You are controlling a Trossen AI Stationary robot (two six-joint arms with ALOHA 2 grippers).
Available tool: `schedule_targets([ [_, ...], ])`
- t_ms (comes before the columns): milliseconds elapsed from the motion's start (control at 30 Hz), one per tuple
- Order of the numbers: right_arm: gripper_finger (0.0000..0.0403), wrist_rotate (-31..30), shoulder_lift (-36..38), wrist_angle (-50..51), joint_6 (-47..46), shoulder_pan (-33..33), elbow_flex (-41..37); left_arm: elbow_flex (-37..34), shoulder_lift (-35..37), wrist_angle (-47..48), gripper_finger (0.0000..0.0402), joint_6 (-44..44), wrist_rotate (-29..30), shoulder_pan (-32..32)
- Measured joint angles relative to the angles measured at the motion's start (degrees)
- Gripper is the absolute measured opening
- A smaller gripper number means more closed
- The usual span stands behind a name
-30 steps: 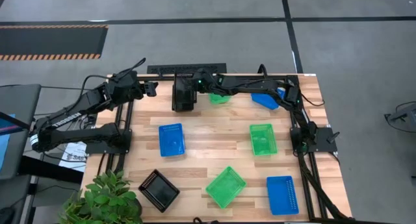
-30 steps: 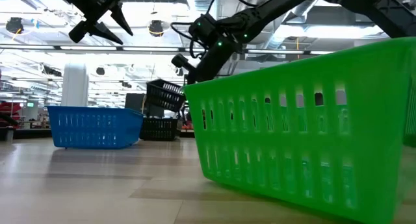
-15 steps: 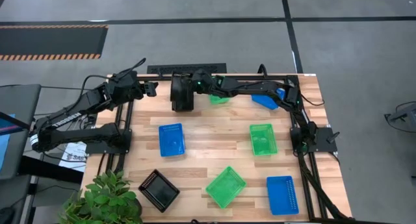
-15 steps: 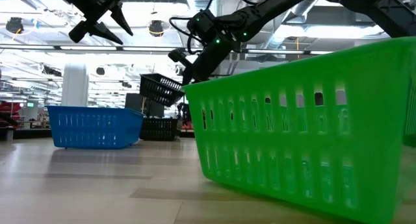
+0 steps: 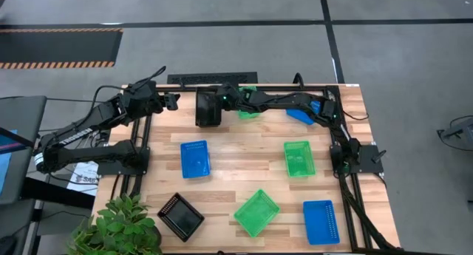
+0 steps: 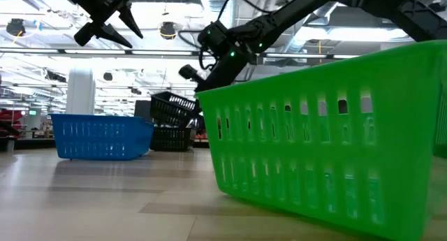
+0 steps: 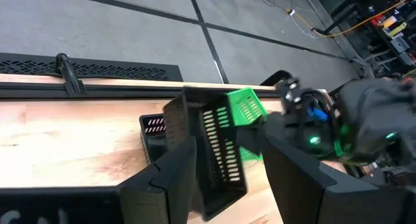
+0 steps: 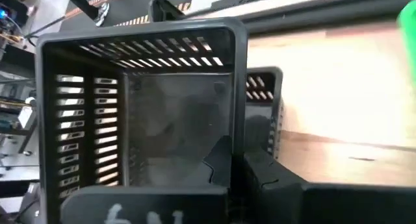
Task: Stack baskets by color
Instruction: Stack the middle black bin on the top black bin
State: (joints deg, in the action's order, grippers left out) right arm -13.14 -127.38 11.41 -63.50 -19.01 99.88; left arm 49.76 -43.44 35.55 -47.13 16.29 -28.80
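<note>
The right end effector (image 8: 231, 164) is clamped on the wall of a black basket (image 5: 208, 108), holding it tilted in the air at the back of the worktop (image 5: 244, 162), right over a second black basket (image 6: 171, 137) sitting flat there. The left end effector (image 6: 119, 21) hangs up high near the back left corner with its fingers apart, holding nothing. A third black basket (image 5: 180, 216) sits at the front left. Blue baskets: one mid left (image 5: 195, 158), one front right (image 5: 321, 222), one back right (image 5: 301, 114). Green ones: mid right (image 5: 298, 158), front middle (image 5: 256, 211), and one at the back (image 5: 250, 111) just beside the right arm.
</note>
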Motion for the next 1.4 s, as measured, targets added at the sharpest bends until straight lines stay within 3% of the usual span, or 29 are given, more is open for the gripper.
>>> schedule_targets([
  [700,0.0036,-0.2,-0.3,1.1,2.5,0.5,0.0,0.0,0.0,0.2,0.0165,0.0,-0.6,0.0],
  [1400,0.0169,1.7,0.8,-0.4,4.9,-0.7,0.0,0.0,0.0,0.2,0.0165,0.0,-0.7,0.0],
])
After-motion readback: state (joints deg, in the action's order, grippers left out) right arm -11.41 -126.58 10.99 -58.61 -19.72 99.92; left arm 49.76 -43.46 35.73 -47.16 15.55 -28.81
